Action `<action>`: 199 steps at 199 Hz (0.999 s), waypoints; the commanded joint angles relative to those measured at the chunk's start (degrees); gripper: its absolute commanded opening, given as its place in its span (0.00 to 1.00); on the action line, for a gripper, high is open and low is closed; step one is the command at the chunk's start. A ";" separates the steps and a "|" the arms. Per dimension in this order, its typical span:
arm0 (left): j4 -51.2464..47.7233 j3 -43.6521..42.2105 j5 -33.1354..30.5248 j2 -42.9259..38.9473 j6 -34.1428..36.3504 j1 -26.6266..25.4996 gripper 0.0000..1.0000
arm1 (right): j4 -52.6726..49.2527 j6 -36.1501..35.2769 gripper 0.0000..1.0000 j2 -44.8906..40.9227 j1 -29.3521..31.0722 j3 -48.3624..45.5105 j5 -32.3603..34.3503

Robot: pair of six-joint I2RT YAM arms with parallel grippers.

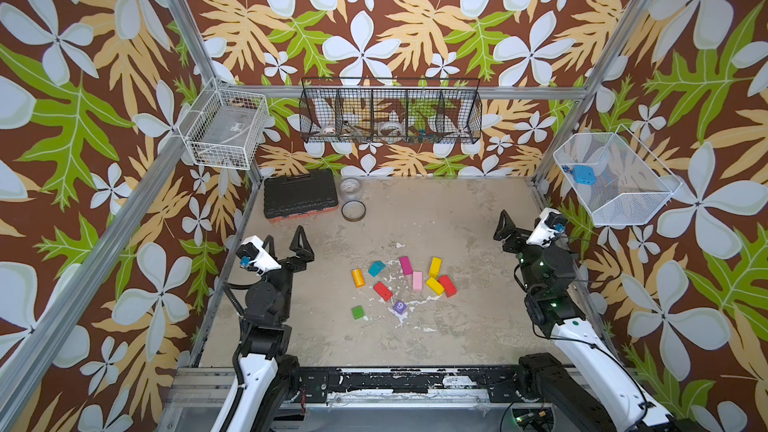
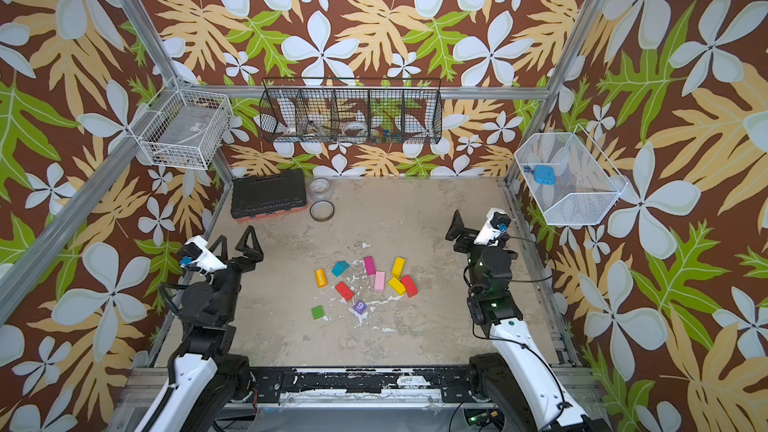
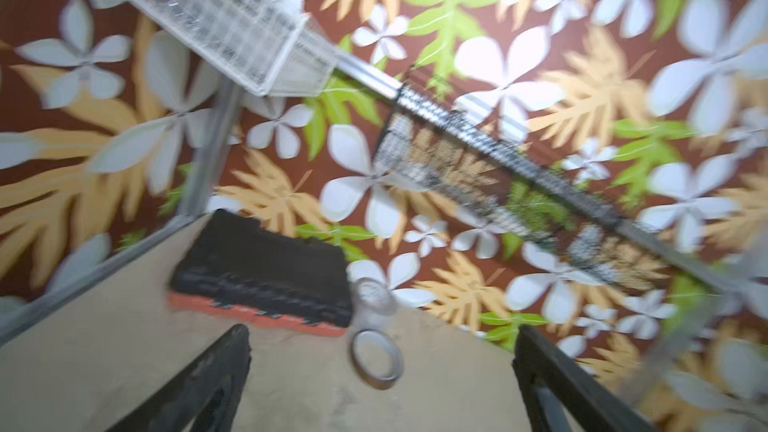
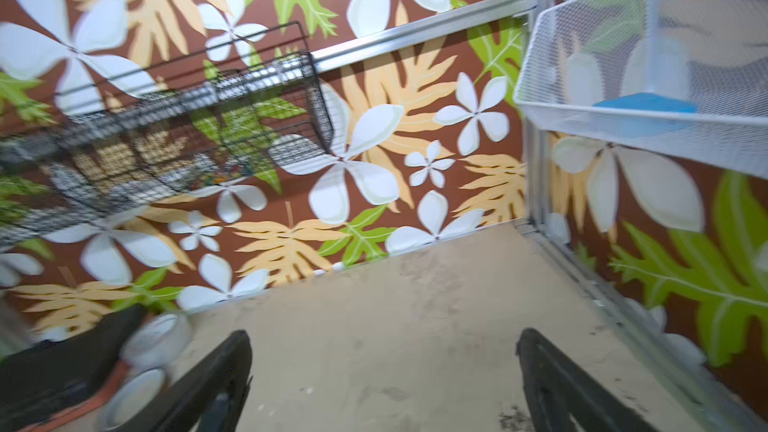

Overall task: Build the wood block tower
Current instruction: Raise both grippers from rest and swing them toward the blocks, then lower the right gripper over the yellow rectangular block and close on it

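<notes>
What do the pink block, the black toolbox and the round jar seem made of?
Pink block: probably painted wood; matte, even colour, sharp edges.
Black toolbox: likely moulded plastic; dull ribbed lid, orange base.
Round jar: clear plastic or glass, undecidable; the background shows through.

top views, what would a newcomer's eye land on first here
First comes the loud flower-and-leaf wallpaper covering the walls around the cell. Next is the scatter of bright wood blocks lying unstacked in the middle of the worn table, among them a purple cube marked 9. A black toolbox sits in the far left corner of the table.
</notes>
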 commanded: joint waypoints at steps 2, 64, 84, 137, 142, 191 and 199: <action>-18.63 3.80 9.20 -2.57 -12.96 -0.01 1.00 | -10.48 8.11 1.00 -0.29 0.01 1.92 -7.47; -35.94 30.37 22.80 13.06 -12.91 -0.01 0.97 | -16.10 11.92 1.00 -5.10 -0.80 3.04 -9.01; -37.05 28.03 11.50 13.27 -12.20 0.14 0.98 | -17.20 12.79 1.00 -5.48 -0.80 3.25 -8.21; -7.37 1.19 19.50 10.45 -18.80 1.85 0.92 | -20.09 21.34 1.00 2.85 0.21 3.66 -10.67; -7.49 1.80 19.96 11.68 -18.50 1.89 0.92 | -20.78 21.60 1.00 4.19 0.65 4.14 -10.80; -4.35 0.33 21.46 12.95 -18.98 1.84 0.91 | -25.28 20.36 0.95 14.26 11.21 6.62 -3.68; -3.79 -0.17 21.46 12.28 -19.18 1.85 0.91 | -24.36 20.63 0.93 14.59 13.40 5.93 -2.10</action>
